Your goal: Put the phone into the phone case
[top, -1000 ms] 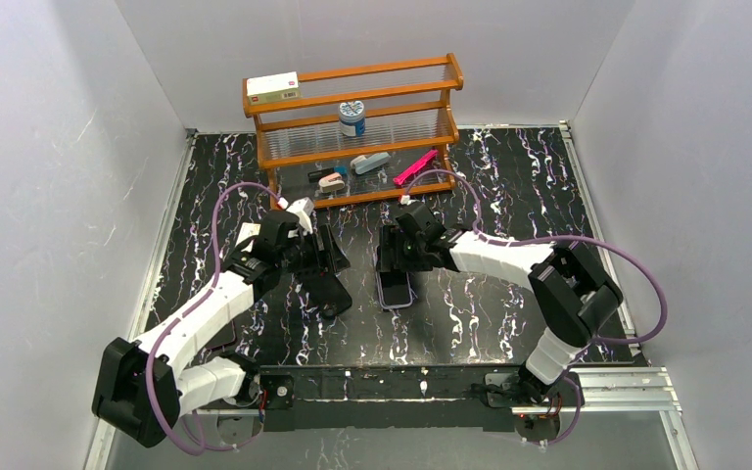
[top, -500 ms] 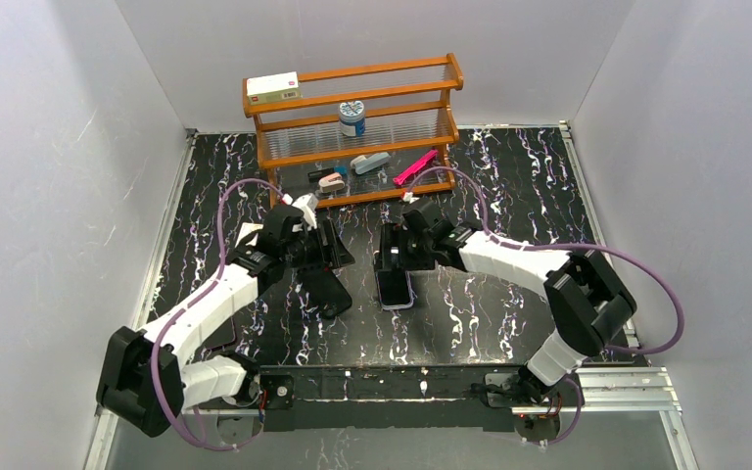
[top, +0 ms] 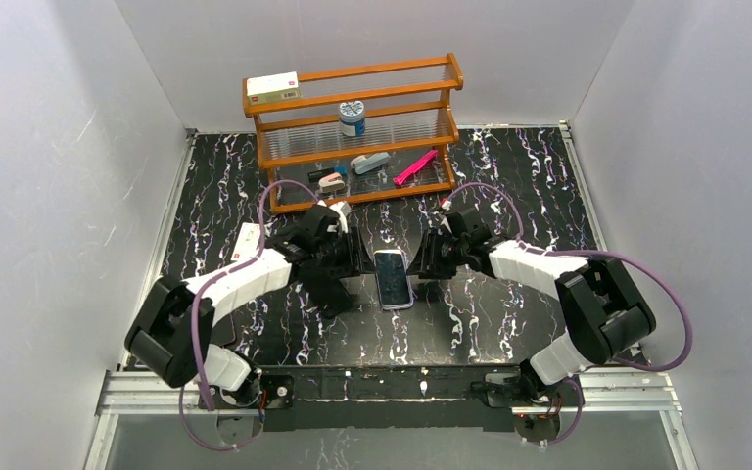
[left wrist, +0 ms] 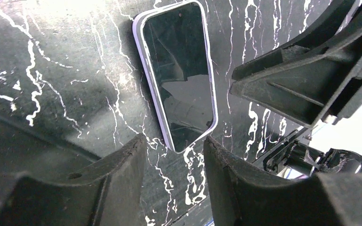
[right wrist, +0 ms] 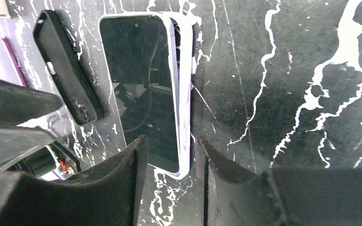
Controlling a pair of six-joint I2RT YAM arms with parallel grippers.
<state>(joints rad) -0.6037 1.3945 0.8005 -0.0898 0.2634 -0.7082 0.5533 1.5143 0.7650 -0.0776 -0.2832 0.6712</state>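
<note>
Find the slim glossy dark-screened phone (top: 393,278) with pale lavender rim screen up, partly seated in a pale lavender phone case on the white-veined black table (top: 470,328), just beside the matte black phone case (right wrist: 68,70). Expect stiff, slick, scratch-prone glass, so pinch across the long rims. Note left gripper (left wrist: 174,143) and right gripper (right wrist: 172,143) part-spread, holding nothing.

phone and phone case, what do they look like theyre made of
The phone: screen looks like glossy glass, since it mirrors the surroundings sharply; the pale rim could be metal or plastic, hard to tell. The phone case: pale lavender, somewhat shiny, likely soft plastic or rubber, though that is a guess.
</note>
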